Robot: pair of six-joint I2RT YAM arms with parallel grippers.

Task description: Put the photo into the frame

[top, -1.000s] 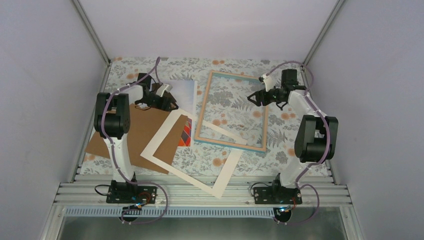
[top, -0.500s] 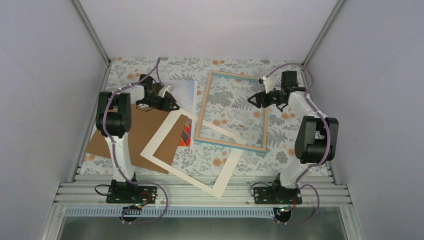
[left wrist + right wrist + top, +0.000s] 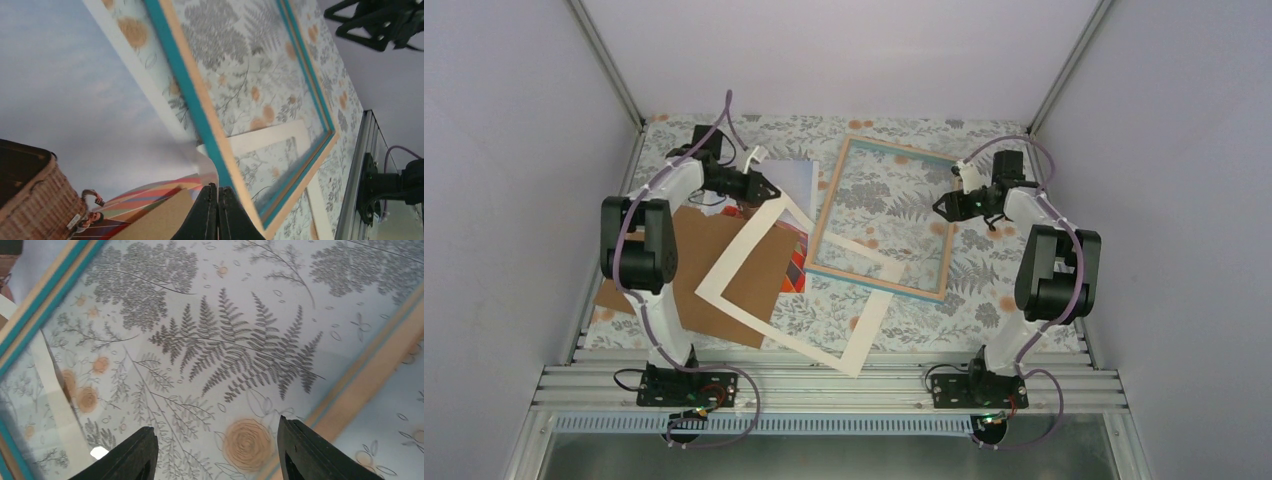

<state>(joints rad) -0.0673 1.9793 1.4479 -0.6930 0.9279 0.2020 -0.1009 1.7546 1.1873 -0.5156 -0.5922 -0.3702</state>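
The photo (image 3: 792,183), pale blue sky with a striped balloon, lies left of the frame under the mat. My left gripper (image 3: 762,186) is shut on the cream mat's corner, and in the left wrist view the mat (image 3: 75,100) curls up into the closed jaws (image 3: 217,189) right beside the frame's turquoise rim (image 3: 200,115). The frame (image 3: 824,215) lies flat at mid-table. Over the right part of its clear pane my right gripper (image 3: 944,207) hovers open, with nothing between the fingers (image 3: 214,440); the wood-and-turquoise rim (image 3: 370,375) runs just to their right.
A cream mat border (image 3: 724,305) lies aslant over the photo's lower part, one corner under the frame. The brown backing board (image 3: 694,255) sits left of it, over part of the photo. Side walls stand close on both sides; the floral tablecloth (image 3: 1014,300) shows at the right.
The left jaws have closed on the mat's corner and the left arm has shifted back and up. The frame and mat have slid a little to the left. The right gripper has moved right and narrowed slightly.
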